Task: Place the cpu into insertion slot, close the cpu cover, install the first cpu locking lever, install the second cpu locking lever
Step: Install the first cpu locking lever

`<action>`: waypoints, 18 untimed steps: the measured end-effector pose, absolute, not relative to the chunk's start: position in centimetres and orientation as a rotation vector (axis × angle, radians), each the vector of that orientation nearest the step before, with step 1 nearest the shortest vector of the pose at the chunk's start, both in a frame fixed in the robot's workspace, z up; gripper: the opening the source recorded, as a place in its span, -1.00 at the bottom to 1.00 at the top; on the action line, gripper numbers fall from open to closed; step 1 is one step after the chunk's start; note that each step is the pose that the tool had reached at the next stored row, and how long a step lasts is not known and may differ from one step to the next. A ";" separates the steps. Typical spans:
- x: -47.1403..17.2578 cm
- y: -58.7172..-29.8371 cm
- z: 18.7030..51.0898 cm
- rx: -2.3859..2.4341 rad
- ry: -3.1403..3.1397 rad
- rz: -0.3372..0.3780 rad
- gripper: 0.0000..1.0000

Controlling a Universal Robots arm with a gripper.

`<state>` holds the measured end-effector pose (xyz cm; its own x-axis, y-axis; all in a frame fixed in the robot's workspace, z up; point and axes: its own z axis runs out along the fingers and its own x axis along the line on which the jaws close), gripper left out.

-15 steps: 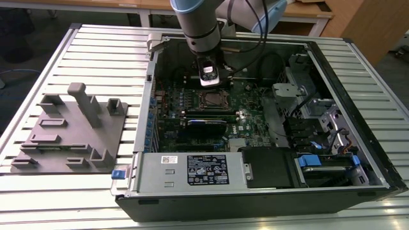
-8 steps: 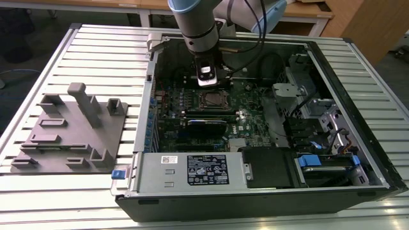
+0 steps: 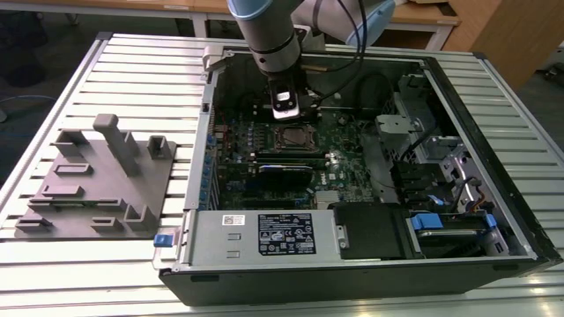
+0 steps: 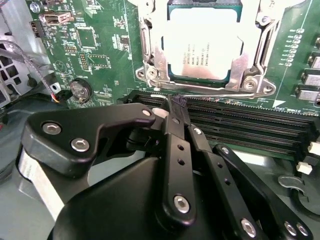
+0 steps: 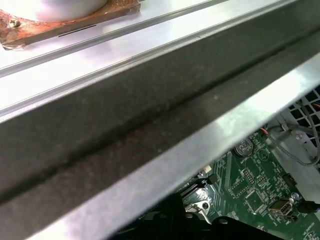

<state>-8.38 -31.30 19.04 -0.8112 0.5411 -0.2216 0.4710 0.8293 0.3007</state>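
Your claw is pressed together. Its tip sits right at one end of the thin locking lever, likely so it can push that rod. The cpu lies flat in the insertion slot, shiny top up. It is square, so no side is longer. The cpu cover lies flat around it, holding it in. The lever's long side runs along the cover's edge nearest the claw.

Grey moulded fixture on slatted table, beside open computer case with power supply.
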 end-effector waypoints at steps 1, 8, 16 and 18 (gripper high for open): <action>-8.4 -31.3 19.0 0.769 2.712 0.335 -0.79; -8.6 -31.2 18.7 0.767 2.707 0.336 -0.79; -8.6 -31.2 18.7 0.766 2.706 0.333 -0.79; -8.6 -31.2 18.7 0.766 2.706 0.332 -0.79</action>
